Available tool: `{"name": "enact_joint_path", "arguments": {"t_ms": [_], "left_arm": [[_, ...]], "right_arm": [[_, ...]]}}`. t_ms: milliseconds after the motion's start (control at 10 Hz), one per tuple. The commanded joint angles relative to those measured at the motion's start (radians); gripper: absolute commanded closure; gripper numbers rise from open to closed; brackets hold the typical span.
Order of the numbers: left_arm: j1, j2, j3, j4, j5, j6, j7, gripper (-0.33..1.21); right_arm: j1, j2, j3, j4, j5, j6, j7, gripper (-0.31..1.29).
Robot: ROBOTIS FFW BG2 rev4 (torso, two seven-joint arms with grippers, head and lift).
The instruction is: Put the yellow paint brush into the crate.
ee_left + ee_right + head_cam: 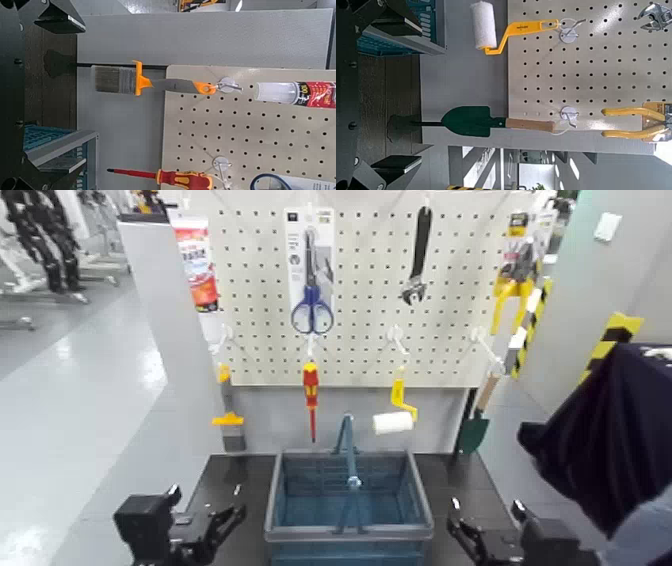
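Your left gripper (225,528) sits low, left of the crate (350,500), its 2 fingers spread and nothing between them. Your right gripper (465,530) waits on the crate's other side, 2 fingers also apart. The yellow paint brush (230,415) hangs bristles-down from a hook at the pegboard's (375,270) lower left; to its right hang the red-and-yellow screwdriver (311,395) and white paint roller (395,422).
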State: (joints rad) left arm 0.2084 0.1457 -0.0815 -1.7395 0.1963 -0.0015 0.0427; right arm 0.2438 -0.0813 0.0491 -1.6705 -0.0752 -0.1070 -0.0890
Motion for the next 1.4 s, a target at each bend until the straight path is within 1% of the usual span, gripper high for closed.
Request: {"name": "enact_joint_path", "arguments": {"t_ms": [100,300,400,500,700,900,1000,1100,1200,1300,1400], "left_arm": [[0.002,-0.003,0.000,0.000,0.000,-0.002,-0.001,0.13],[0.002,-0.003,0.000,0.000,0.000,-0.002,-0.003,0.13],[0.002,-0.005,0.008,0.000,0.000,0.000,-0.018,0.13],[0.000,-0.012,0.026,0.002,-0.002,0.003,-0.050,0.13],[-0.018,-0.031,0.095,0.009,-0.008,0.018,-0.168,0.13],[-0.049,-0.034,0.181,0.014,-0.014,0.046,-0.279,0.13],[-0.066,-0.034,0.218,0.020,-0.015,0.061,-0.317,0.13],[-0.086,-0.031,0.253,0.035,-0.008,0.077,-0.365,0.13],[-0.101,-0.017,0.275,0.041,-0.008,0.086,-0.380,0.13],[-0.124,0.003,0.292,0.064,0.000,0.094,-0.405,0.13],[-0.158,0.032,0.299,0.100,0.018,0.112,-0.443,0.13]], "right_arm": [[0.000,0.000,0.000,0.002,0.000,0.000,0.000,0.16],[0.000,0.002,0.000,0.002,0.000,-0.002,0.000,0.16],[0.000,0.002,0.000,0.002,0.000,-0.002,0.000,0.16],[0.000,0.002,0.000,0.002,0.000,-0.002,0.000,0.16],[-0.001,0.002,0.002,0.003,0.000,-0.002,0.000,0.16],[-0.003,0.002,0.005,0.005,0.000,0.000,0.000,0.16],[-0.003,0.002,0.005,0.006,0.000,0.000,0.000,0.16],[-0.003,0.002,0.006,0.006,0.000,0.000,0.000,0.16],[-0.003,0.003,0.006,0.006,0.000,0.000,0.000,0.16],[-0.004,0.002,0.006,0.008,0.002,0.000,0.000,0.16],[-0.004,0.002,0.006,0.008,0.000,0.000,0.000,0.16]]}}
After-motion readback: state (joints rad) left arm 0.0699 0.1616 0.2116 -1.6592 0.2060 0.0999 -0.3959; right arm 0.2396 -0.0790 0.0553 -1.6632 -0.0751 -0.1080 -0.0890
